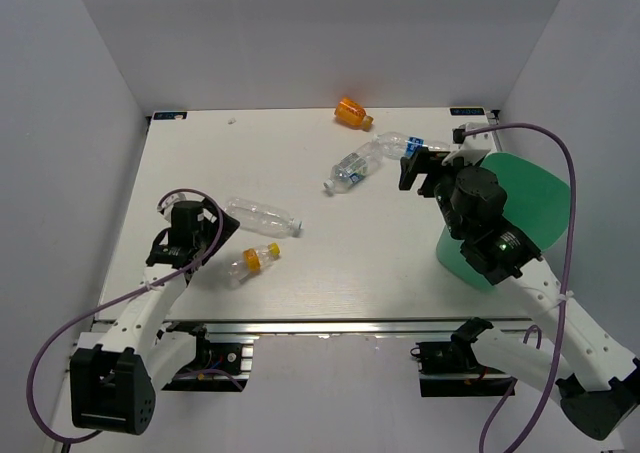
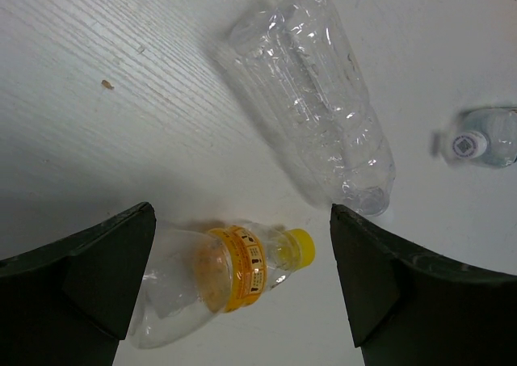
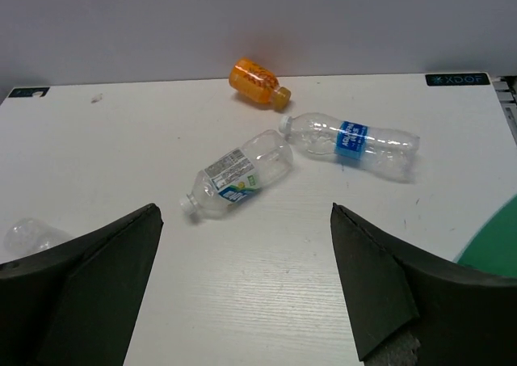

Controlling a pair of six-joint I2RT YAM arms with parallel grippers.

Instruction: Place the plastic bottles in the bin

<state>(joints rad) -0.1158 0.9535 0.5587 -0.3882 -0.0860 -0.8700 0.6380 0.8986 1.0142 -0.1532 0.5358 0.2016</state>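
Observation:
Several plastic bottles lie on the white table (image 1: pixel 300 293). A small clear yellow-capped bottle (image 1: pixel 252 260) (image 2: pixel 218 277) lies on its side under my left gripper (image 1: pixel 215 238) (image 2: pixel 242 212), which is open with the bottle between its fingers, not touching. A long clear bottle (image 1: pixel 262 216) (image 2: pixel 311 91) lies just beyond. My right gripper (image 1: pixel 422 168) (image 3: pixel 242 208) is open and empty above bare table. Ahead of it are a clear bottle with a blue and green label (image 1: pixel 350 169) (image 3: pixel 234 177), a blue-labelled one (image 1: pixel 395 145) (image 3: pixel 351 140) and a stubby orange one (image 1: pixel 352 112) (image 3: pixel 257 82). The green bin (image 1: pixel 520 203) (image 3: pixel 493 241) stands at the right, partly hidden by the right arm.
Grey walls close the table in at the back and both sides. The right arm's purple cable (image 1: pixel 560 163) loops over the bin. The arm bases (image 1: pixel 450 358) sit at the near edge.

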